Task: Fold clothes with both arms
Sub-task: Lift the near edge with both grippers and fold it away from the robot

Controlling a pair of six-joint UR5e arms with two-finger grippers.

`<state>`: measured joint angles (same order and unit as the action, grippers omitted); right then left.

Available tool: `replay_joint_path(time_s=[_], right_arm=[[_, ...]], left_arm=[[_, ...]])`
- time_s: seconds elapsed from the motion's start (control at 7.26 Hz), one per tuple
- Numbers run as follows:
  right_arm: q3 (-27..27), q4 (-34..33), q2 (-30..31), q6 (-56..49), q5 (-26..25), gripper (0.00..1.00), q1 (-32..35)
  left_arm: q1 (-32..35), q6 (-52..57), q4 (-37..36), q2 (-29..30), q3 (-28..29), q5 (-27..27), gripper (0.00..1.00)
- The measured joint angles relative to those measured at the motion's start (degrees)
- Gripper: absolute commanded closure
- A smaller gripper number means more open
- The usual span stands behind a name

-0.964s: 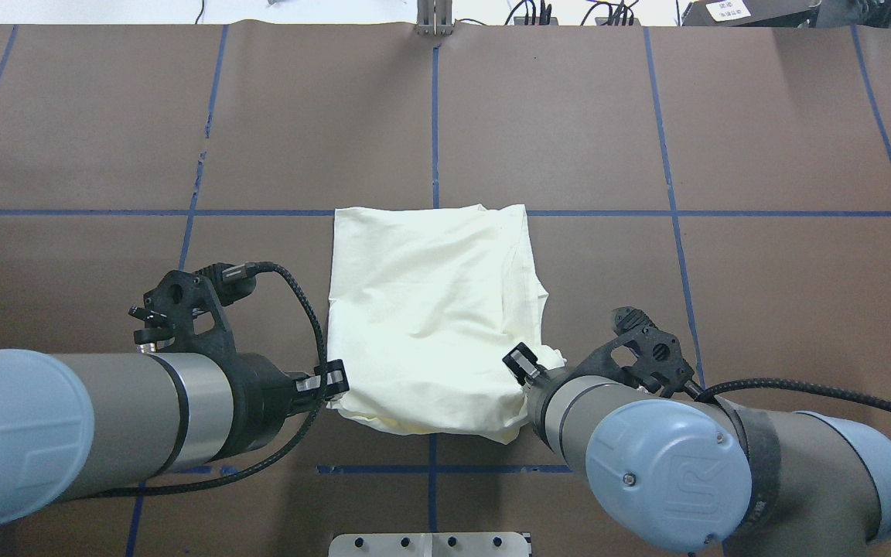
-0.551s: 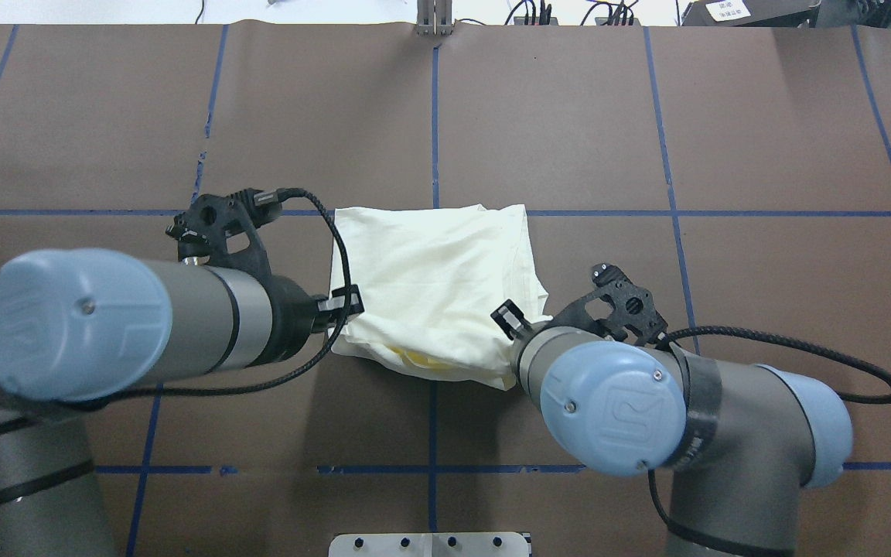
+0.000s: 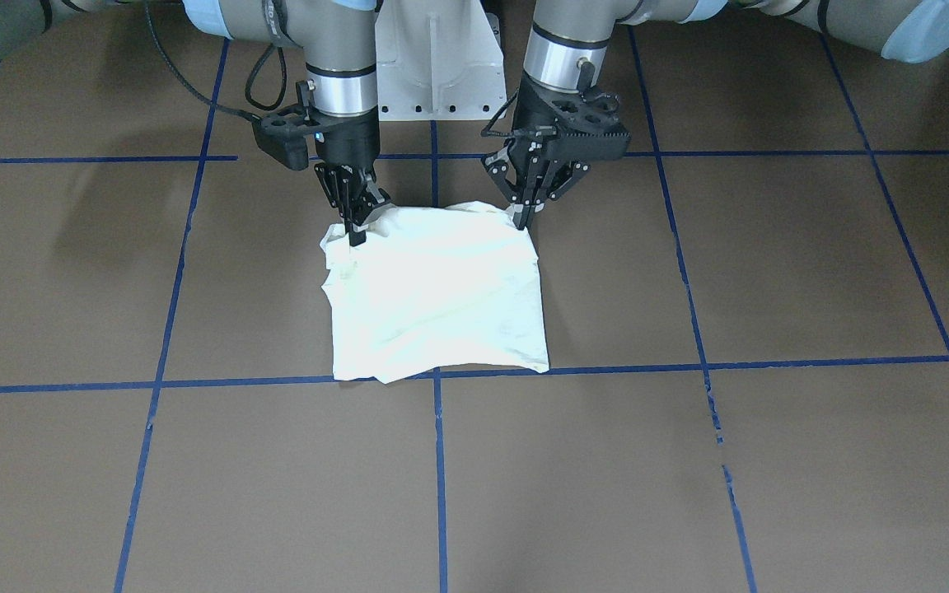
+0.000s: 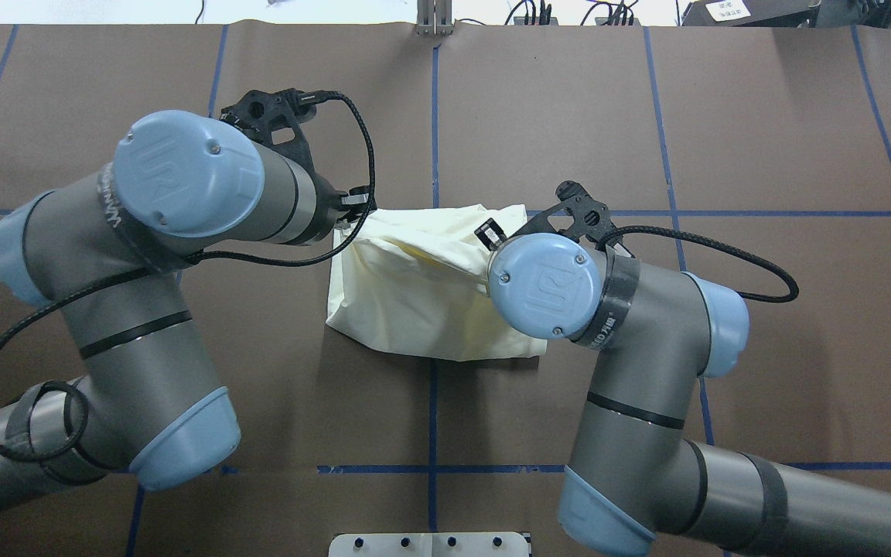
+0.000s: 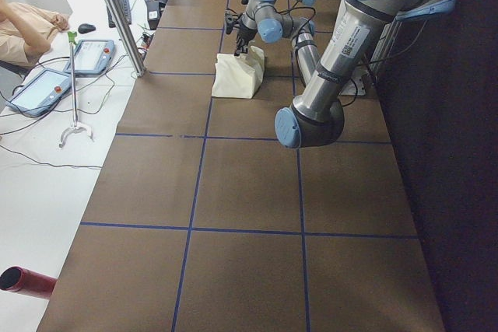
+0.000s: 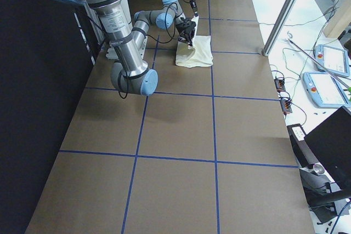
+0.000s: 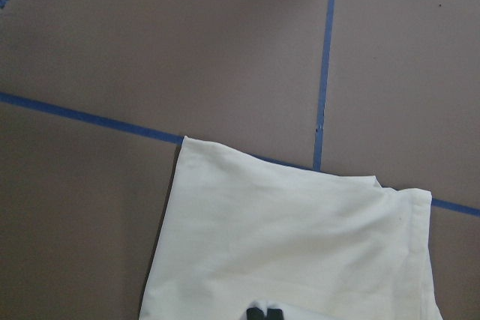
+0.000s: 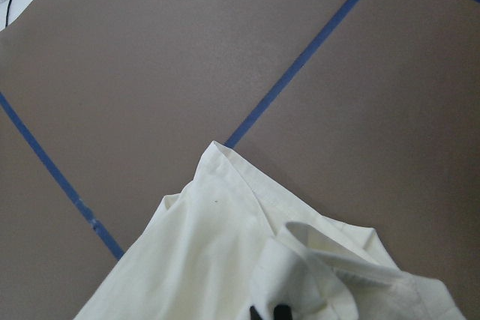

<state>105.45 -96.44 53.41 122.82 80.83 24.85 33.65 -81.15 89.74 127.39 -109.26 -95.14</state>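
The clothes (image 4: 414, 305) are one cream shirt, folded into a rough square on the brown table, plain side up. My left gripper (image 4: 354, 210) is shut on its near left corner and holds that corner raised. The right gripper (image 4: 489, 234) is shut on the near right corner, also lifted. From the front, the left gripper (image 3: 523, 217) and the right gripper (image 3: 356, 235) pinch the two corners closest to the robot base, and the clothes (image 3: 441, 305) lie flat beyond them. Each wrist view shows cream cloth (image 7: 285, 245) (image 8: 210, 275) just past the closed fingertips. The print is hidden.
Blue tape lines (image 4: 434, 116) divide the table into squares. The white pedestal base (image 4: 430, 544) sits at the near edge between the arms. Off the table in the exterior left view are a seated person (image 5: 23, 25), teach pendants (image 5: 85, 56) and a metal post (image 5: 117, 17).
Both arms have swung away from the robot base toward the far side, carrying the shirt's near edge up and over the rest of the cloth. The visible cloth footprint has shortened.
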Motion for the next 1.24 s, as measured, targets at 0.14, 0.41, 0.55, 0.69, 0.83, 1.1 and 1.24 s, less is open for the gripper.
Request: replay_joint_path(time_s=[0.14,0.41,0.55,0.69,0.83,1.1,1.24], right_arm=[[-5.3,3.2,-1.9,-0.5,0.4,1.00,1.2],[-15.7,11.0,-4.8,-2.4,0.6,1.00,2.7],[-19.0,13.3,-5.5,-3.3,0.7,1.00,3.1],[-20.7,14.6,-5.8,-3.9,0.7,1.00,3.4],[-21.4,15.1,-5.8,-4.5,0.7,1.00,3.5],[-21.7,15.4,-5.6,-6.2,0.7,0.01,4.1],[-21.7,15.4,-5.5,-8.0,0.7,0.00,4.4]], left_arm=[[0.7,0.9,2.7,0.8,4.1,0.1,1.00],[1.1,1.7,8.2,1.2,11.5,0.3,1.00],[1.1,1.9,10.4,1.3,14.3,0.4,1.00],[1.0,2.0,12.3,1.2,16.4,0.5,1.00],[0.8,2.3,13.5,1.0,17.6,0.6,1.00],[0.7,2.8,14.4,0.8,18.1,0.5,0.01],[0.7,3.3,15.1,0.4,18.0,0.5,0.00]])
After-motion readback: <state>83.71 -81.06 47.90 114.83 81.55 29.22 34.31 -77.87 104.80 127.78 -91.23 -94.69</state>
